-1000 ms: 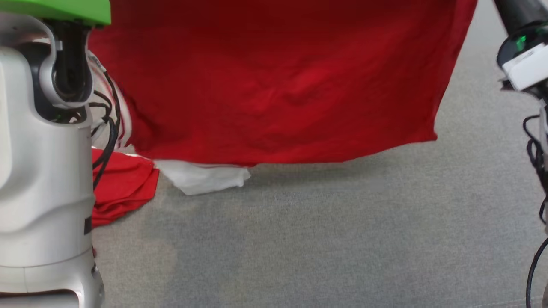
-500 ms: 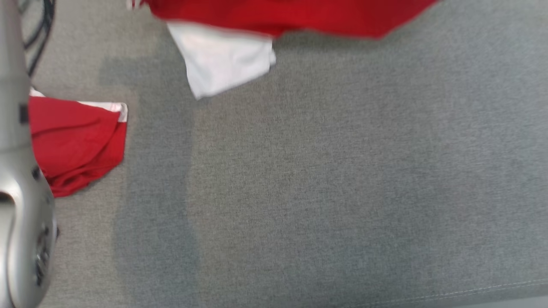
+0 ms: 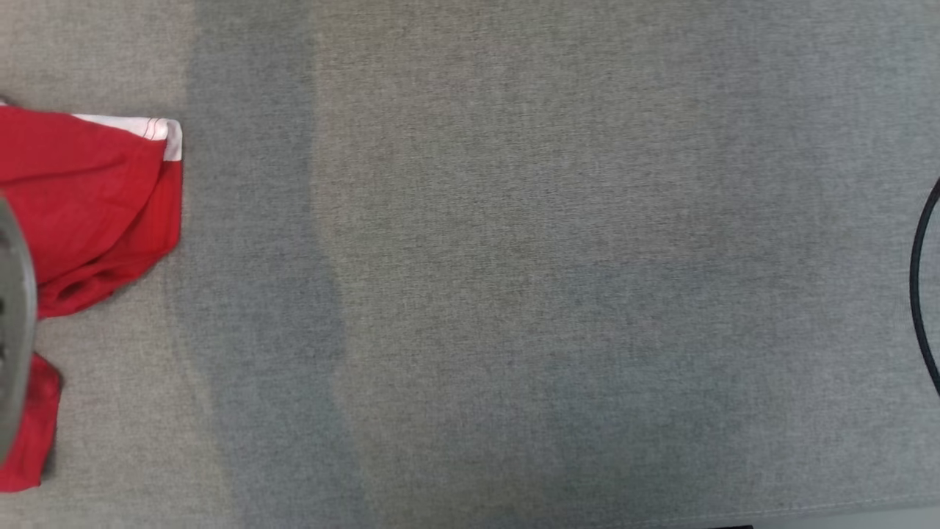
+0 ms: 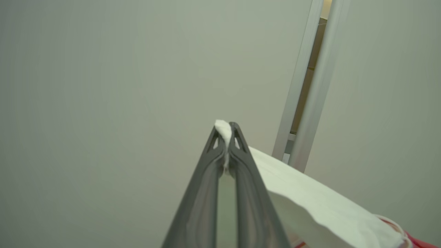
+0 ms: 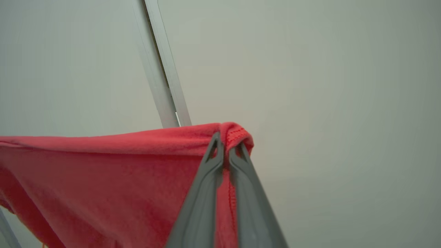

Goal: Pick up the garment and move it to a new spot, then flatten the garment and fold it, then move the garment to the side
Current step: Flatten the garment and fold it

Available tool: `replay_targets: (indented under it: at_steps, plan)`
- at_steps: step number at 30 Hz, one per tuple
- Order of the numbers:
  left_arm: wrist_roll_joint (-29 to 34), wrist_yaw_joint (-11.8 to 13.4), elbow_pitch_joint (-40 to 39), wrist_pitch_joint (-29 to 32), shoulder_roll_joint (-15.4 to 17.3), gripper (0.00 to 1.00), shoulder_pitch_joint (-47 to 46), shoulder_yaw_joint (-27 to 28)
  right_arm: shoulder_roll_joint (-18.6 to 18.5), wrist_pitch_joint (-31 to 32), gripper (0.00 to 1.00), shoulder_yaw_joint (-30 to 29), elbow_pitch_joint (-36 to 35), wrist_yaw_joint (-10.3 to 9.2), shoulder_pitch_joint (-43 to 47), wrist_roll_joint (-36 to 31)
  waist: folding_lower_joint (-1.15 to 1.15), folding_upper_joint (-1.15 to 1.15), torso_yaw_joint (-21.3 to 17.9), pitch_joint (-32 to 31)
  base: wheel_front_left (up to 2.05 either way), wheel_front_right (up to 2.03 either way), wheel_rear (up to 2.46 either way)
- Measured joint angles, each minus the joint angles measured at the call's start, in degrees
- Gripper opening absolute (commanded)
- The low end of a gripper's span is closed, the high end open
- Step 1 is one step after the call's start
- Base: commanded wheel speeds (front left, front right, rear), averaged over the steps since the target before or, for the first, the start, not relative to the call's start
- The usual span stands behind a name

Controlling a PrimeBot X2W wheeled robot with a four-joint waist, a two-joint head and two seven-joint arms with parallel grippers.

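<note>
Has swung the head camera within the last second: hanging red cloth lost off that view's top, mostly bare grey surface (image 3: pixel 514 294) left below. Holds the garment (image 5: pixel 103 165) aloft off the surface, top edge seemingly pulled taut between the arms. Leaves a red fold (image 3: pixel 95 198) with white trim lying at the surface's left edge; cannot tell whether the same garment. Pinches a red hem in the right gripper (image 5: pixel 228 143), jaws closed on cloth. Pinches a white edge in the left gripper (image 4: pixel 225 126), likewise clamped. Reads as mid-carry: lifted, not yet laid at the new spot, with flattening and folding to follow.
</note>
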Motion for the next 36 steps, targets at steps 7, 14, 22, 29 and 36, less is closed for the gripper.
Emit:
replay_targets:
  at_steps: [7,14,22,29,36]
  plan:
    - [1.86,-3.66,1.56,-0.65,-1.65,0.0,7.48,-1.94,-1.33,-0.22,0.0,3.05,-0.21,-0.01,8.75,3.98,0.0,0.0,2.12,0.05,0.0,0.0,0.0]
    - [7.95,-4.27,-3.38,-0.73,0.11,0.0,25.64,-3.12,-1.94,-0.22,0.0,9.8,0.34,-0.04,22.01,11.0,-0.01,0.0,2.96,-2.69,0.0,0.0,0.0]
    - [11.5,-5.38,-6.68,-0.73,3.26,0.0,45.52,-3.27,-5.24,0.46,0.0,20.33,1.02,-0.02,33.24,19.31,-0.02,0.0,3.17,-8.54,0.0,0.0,0.0]
    - [13.49,-6.37,-8.7,-0.74,7.13,0.0,60.12,-6.82,-9.32,2.48,0.0,30.55,-2.47,0.0,38.32,24.08,-0.02,0.0,3.72,-14.78,0.0,0.0,0.0]
    - [11.33,-6.65,-9.92,-0.38,9.4,0.0,69.21,-13.71,-12.72,2.7,0.0,39.35,-2.18,0.01,40.56,24.97,-0.02,0.0,4.93,-20.42,0.0,0.0,0.0]
